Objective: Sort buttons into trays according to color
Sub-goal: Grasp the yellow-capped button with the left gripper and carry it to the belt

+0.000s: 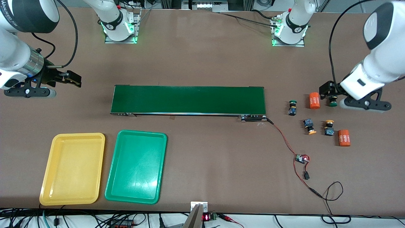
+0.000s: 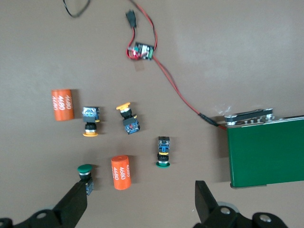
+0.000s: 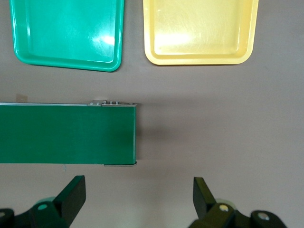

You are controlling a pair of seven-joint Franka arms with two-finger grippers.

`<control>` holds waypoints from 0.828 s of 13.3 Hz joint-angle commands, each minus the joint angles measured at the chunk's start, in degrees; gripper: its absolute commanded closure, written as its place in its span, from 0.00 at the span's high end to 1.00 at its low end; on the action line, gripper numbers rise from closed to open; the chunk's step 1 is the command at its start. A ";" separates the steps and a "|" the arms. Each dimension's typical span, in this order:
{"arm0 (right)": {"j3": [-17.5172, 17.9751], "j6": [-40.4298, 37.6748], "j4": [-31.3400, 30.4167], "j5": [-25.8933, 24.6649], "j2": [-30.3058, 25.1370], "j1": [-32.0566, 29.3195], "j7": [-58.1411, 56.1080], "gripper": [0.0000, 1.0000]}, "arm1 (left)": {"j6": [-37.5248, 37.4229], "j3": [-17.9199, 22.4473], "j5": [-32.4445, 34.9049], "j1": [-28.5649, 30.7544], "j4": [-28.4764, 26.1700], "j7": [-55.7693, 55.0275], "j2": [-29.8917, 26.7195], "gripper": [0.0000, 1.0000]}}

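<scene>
Left gripper (image 1: 329, 95), jaws spread, partly hides one green button (image 1: 332, 102); right gripper (image 1: 68, 83), jaws spread, over bare tabletop (image 1: 202, 57).

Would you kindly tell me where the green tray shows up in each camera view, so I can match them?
Front view: green tray low in the picture, beside the yellow tray.
Left wrist view: not in it.
Right wrist view: green tray at a top corner.
Shared landmark: the dark-green conveyor belt.

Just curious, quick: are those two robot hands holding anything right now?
Left gripper: fingers open, holding nothing, over the table by a green button.
Right gripper: fingers open, holding nothing, near the conveyor belt's end.
</scene>
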 commanded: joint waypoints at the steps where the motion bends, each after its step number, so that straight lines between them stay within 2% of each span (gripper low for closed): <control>1: 0.13 -0.11 -1.02 -0.76 -0.95 0.06 0.64 1.00 | -0.94 0.08 1.49 1.58 1.91 0.65 6.64 1.00; 3: 0.13 -0.20 -1.02 -0.76 -0.86 0.06 0.55 1.00 | 5.17 0.08 1.40 3.87 1.73 -0.40 13.66 1.00; 4: 0.13 -0.20 -0.94 -0.76 -0.69 0.06 0.47 1.00 | 9.83 0.17 1.49 4.92 1.04 -1.54 16.13 1.00; 6: 0.13 -0.37 -1.02 -0.76 -0.60 0.06 -0.15 1.00 | 14.42 0.26 1.57 5.63 0.33 -5.92 19.66 0.99; 8: 0.13 -0.64 -1.02 -0.76 -0.60 0.06 -0.41 1.00 | 20.38 0.35 1.57 5.72 -3.69 -7.26 20.63 0.97; 11: 0.13 -0.72 -1.02 -0.76 -0.60 0.06 -0.41 1.00 | 36.20 1.22 1.66 5.72 -11.52 -8.40 23.09 0.97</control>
